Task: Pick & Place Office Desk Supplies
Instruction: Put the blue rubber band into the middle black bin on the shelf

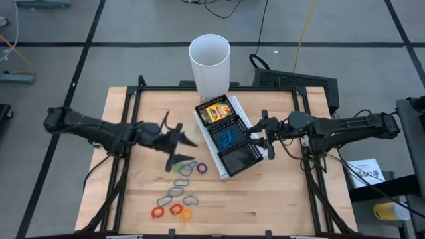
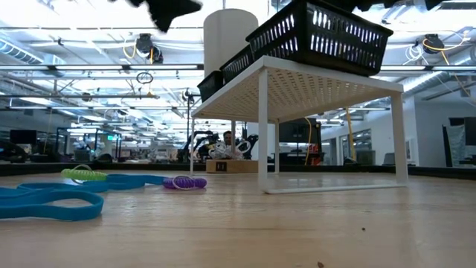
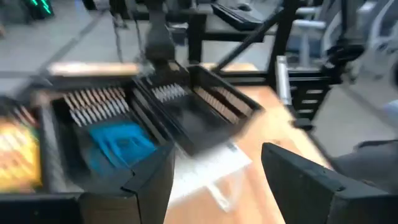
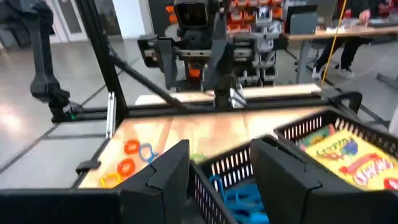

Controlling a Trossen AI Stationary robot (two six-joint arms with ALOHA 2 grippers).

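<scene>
Two grippers at the black tray on the bench

The bench (image 1: 279,199) carries the black tray (image 1: 242,159) on a white stand; the right gripper (image 1: 264,137) is part open at the tray's wall beside it. The left gripper (image 1: 178,141) hangs released and empty, rubber bands (image 1: 178,192) scattered just past it, a crayon box (image 1: 216,111) and blue bands (image 1: 227,137) in the tray beyond.

Bright even overhead light, soft shadows; both wrist views smeared by blur.
</scene>
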